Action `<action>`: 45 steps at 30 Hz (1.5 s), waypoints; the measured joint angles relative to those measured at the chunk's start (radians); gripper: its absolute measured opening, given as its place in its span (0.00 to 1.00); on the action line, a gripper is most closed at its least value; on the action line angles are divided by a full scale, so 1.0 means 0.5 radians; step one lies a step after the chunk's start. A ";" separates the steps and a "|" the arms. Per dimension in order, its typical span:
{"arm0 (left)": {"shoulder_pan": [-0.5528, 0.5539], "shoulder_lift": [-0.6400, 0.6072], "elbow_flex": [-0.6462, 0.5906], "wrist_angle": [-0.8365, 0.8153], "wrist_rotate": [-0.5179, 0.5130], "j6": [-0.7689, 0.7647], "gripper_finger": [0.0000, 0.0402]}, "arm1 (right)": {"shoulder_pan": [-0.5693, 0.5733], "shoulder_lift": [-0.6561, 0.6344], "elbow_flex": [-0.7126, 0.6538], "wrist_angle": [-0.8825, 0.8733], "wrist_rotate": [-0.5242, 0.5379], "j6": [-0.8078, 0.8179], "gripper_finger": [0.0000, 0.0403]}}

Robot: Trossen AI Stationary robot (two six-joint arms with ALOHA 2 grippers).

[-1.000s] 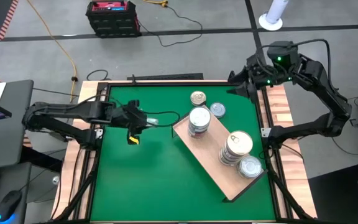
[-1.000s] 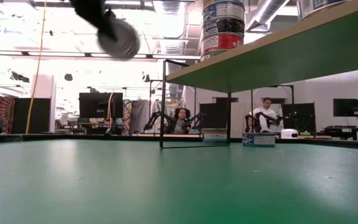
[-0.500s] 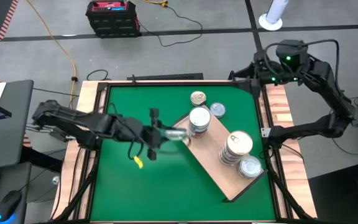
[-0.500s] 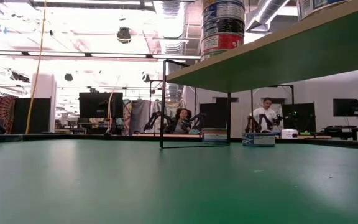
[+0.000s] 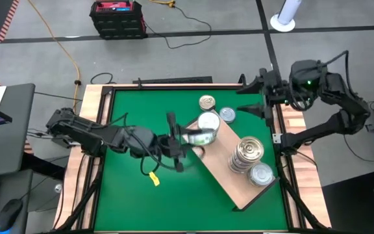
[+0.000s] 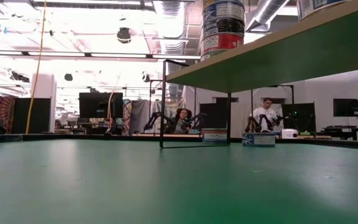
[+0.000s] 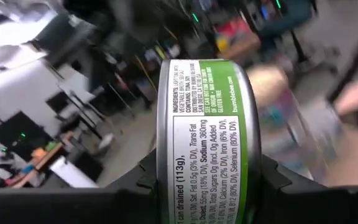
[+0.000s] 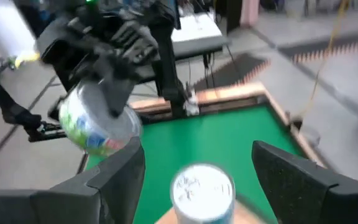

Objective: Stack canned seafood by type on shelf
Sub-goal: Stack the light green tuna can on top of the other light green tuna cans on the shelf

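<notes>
With a green-labelled can pinched in the left gripper, it should be lowered level onto the matching stack at the board's eleven o'clock end, while the right gripper moves, spread, at two o'clock.

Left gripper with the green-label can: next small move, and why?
Probably carry it on over the nearer stack and level it. The left gripper holds the green-label can on edge beside that stack on the shelf; the right gripper moves, open, at the table's corner.

A: Bright ceiling lights blow out the low view; overhead, the green mat is evenly lit, shadows faint.

B: Both wrist views smear badly; only the can's label stays sharp, background streaked.
</notes>
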 joint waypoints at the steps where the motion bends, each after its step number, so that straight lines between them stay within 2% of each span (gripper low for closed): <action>1: 0.018 -0.003 0.012 0.059 0.036 -0.023 0.33 | 0.052 0.006 0.000 0.041 0.042 -0.059 0.79; 7: 0.140 -0.001 0.021 0.298 0.184 -0.288 0.33 | 0.255 0.095 0.000 0.280 0.117 -0.374 0.79; 13: 0.230 0.018 0.020 0.410 0.230 -0.395 0.33 | 0.275 0.206 0.000 0.407 0.150 -0.489 0.79; 22: 0.252 0.028 0.017 0.455 0.299 -0.301 0.33 | 0.287 0.290 -0.001 0.568 0.150 -0.625 0.78; 29: 0.252 0.026 0.017 0.461 0.358 -0.115 0.34 | 0.330 0.301 -0.001 0.622 0.134 -0.735 0.62; 35: 0.252 0.026 0.017 0.463 0.352 -0.155 0.35 | 0.329 0.300 -0.001 0.621 0.129 -0.758 0.42; 39: 0.252 0.026 0.017 0.462 0.380 -0.209 0.44 | 0.329 0.292 -0.001 0.617 0.108 -0.732 0.42; 42: 0.243 0.026 0.017 0.463 0.367 -0.218 0.56 | 0.328 0.269 -0.002 0.615 0.110 -0.732 0.42; 45: 0.209 0.016 0.017 0.455 0.265 -0.253 0.68 | 0.328 0.214 -0.002 0.577 0.111 -0.727 0.45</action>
